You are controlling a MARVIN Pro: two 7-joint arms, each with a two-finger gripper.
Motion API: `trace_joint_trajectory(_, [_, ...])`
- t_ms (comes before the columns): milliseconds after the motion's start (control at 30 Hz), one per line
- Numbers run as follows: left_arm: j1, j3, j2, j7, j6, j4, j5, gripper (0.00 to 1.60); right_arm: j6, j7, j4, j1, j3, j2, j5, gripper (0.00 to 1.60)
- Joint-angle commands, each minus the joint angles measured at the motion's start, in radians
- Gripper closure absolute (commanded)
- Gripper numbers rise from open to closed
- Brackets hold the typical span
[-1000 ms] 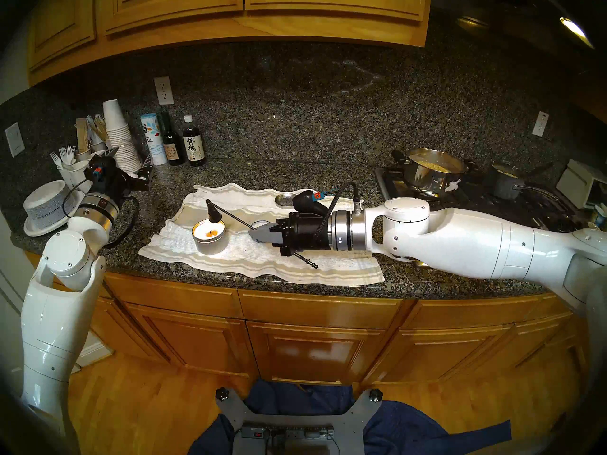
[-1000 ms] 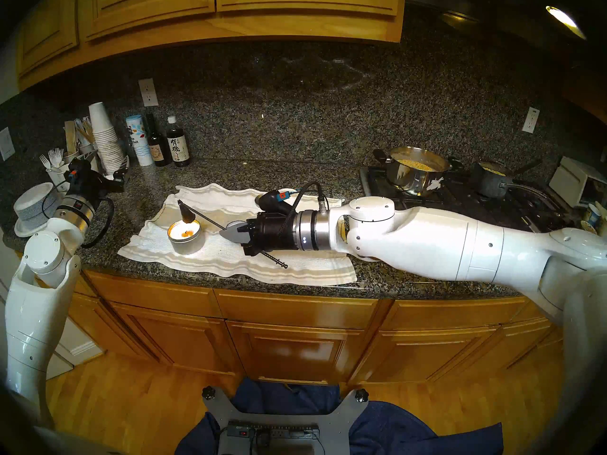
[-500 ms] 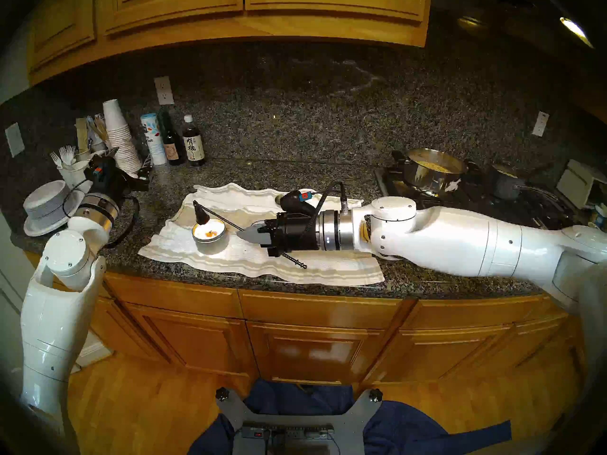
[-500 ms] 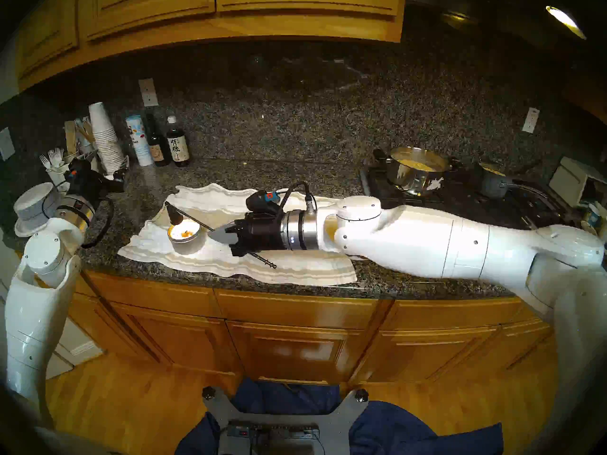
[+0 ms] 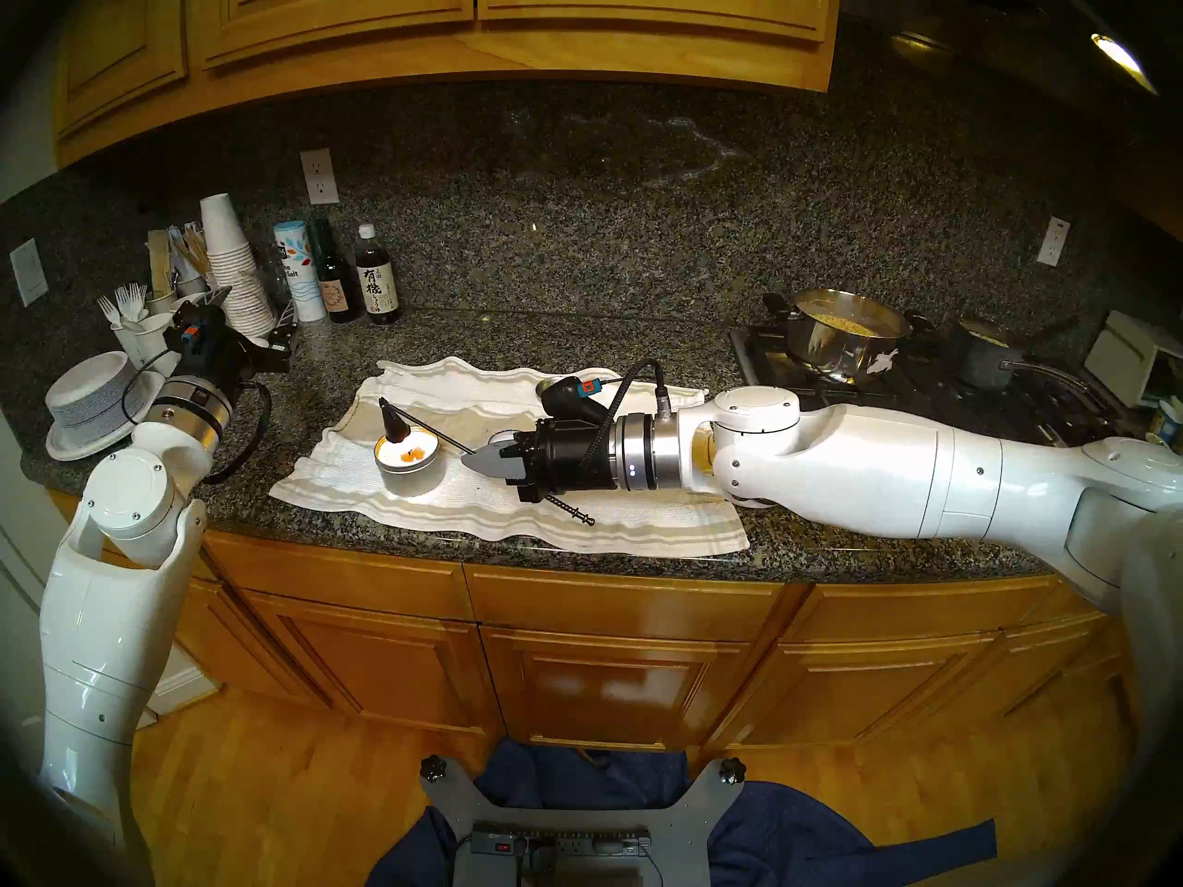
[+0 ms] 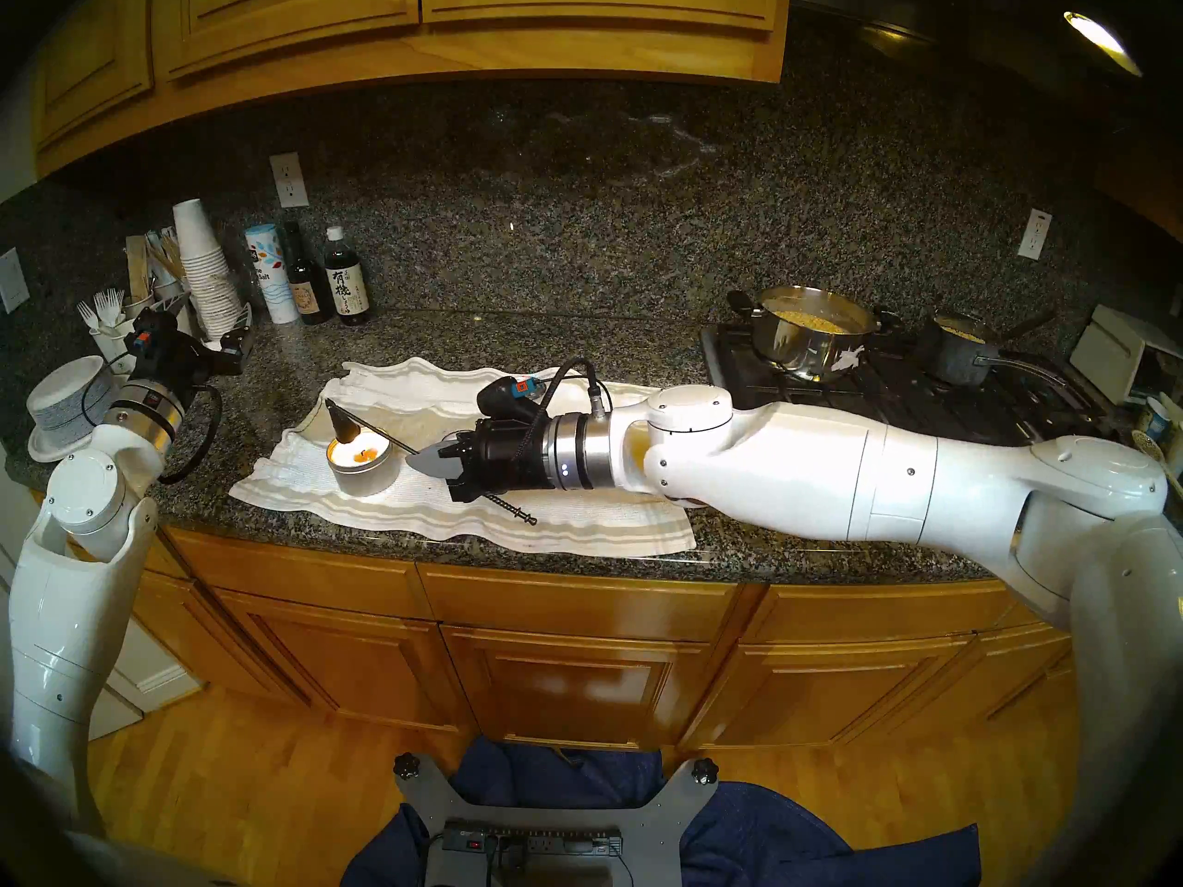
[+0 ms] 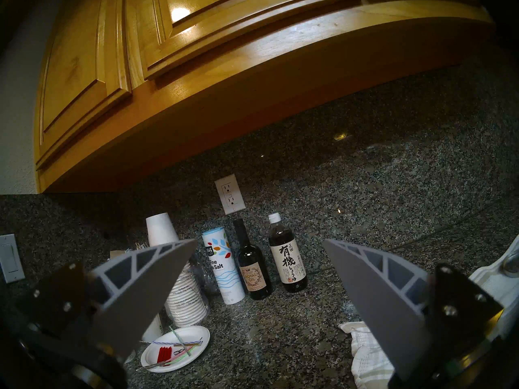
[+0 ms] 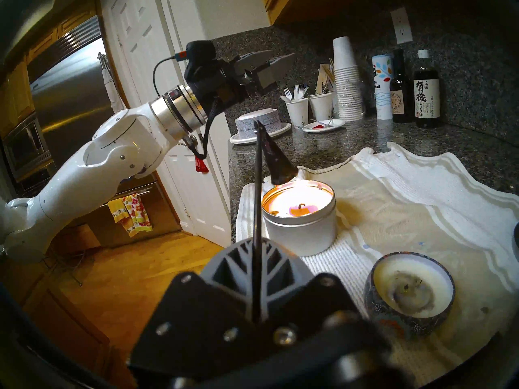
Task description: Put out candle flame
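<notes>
Right claw (image 5: pixel 477 462): clamped tight on the thin black rod of the candle snuffer (image 5: pixel 395 423); the arm reaches in level across the towel from the stove side.
Candle snuffer: the rod runs from the fingers up and away to a dark cone; the far end of the rod sticks out behind the claw, over the towel. In the right wrist view the cone (image 8: pixel 276 163) hangs mouth down, tilted, over the far rim of the tin, not yet covering the wick.
Tin candle (image 5: pixel 410 464): round silver tin standing upright on the white towel (image 5: pixel 640 527), near the towel's left end. Its wax glows orange and bright inside; the bent wick (image 8: pixel 302 205) sits near the middle, clear of the cone. Whether a flame burns I cannot tell for sure; the glow suggests one.
Second candle (image 8: pixel 408 301): a patterned blue bowl with pale wax, unlit, on the towel just beside the right claw.
Left claw (image 7: pixel 259 270): jaws spread wide, gripping nothing, raised above the desk's left end and aimed at the backsplash.
Desk (image 5: pixel 576 335): dark speckled granite; a stack of paper cups (image 5: pixel 233 271), a salt canister (image 5: pixel 299 271) and two dark bottles stand at the back left.
Stove: a steel pot (image 5: pixel 845 335) with yellow food on the burner at the right.
</notes>
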Motion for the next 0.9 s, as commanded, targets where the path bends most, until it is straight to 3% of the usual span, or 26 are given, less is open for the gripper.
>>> trace_joint_trajectory(0, [-0.023,-0.014,0.012,0.000,-0.019,-0.025,0.002,0.00,0.006,0.009,0.004,0.027,0.020,-0.022,0.005,1.60])
trace_joint_trajectory(867, [-0.022,-0.011,0.016,0.004,-0.020,-0.025,-0.001,0.00,-0.001,-0.013,0.038,0.022,0.001,-0.031,0.014,1.60])
